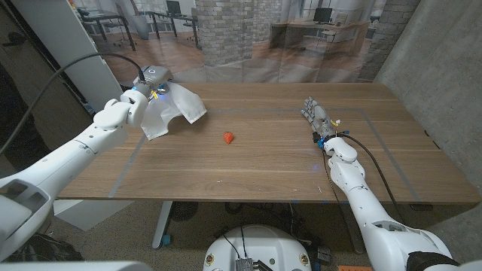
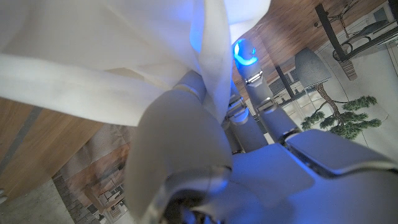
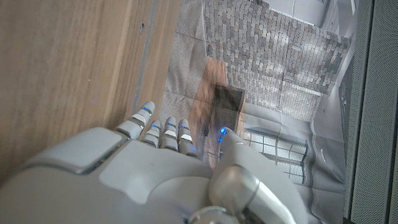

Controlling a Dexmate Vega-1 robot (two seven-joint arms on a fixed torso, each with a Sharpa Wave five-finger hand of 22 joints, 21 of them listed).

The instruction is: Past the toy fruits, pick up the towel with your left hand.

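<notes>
A white towel (image 1: 172,110) hangs from my left hand (image 1: 147,84) at the table's far left, lifted with its lower folds draping down to the wood. In the left wrist view the towel (image 2: 124,56) is bunched between the fingers of my left hand (image 2: 205,143), which grips it. A small red toy fruit (image 1: 228,138) lies near the table's middle, to the right of the towel. My right hand (image 1: 315,117) stands at the right side of the table with fingers straight and apart, holding nothing; in the right wrist view that right hand (image 3: 155,162) is beside bare wood.
The wooden table (image 1: 263,173) has faint taped lines across it. Its far edge runs just behind my left hand, and a grey wall (image 1: 444,68) stands to the right. A backdrop printed with an office scene hangs beyond.
</notes>
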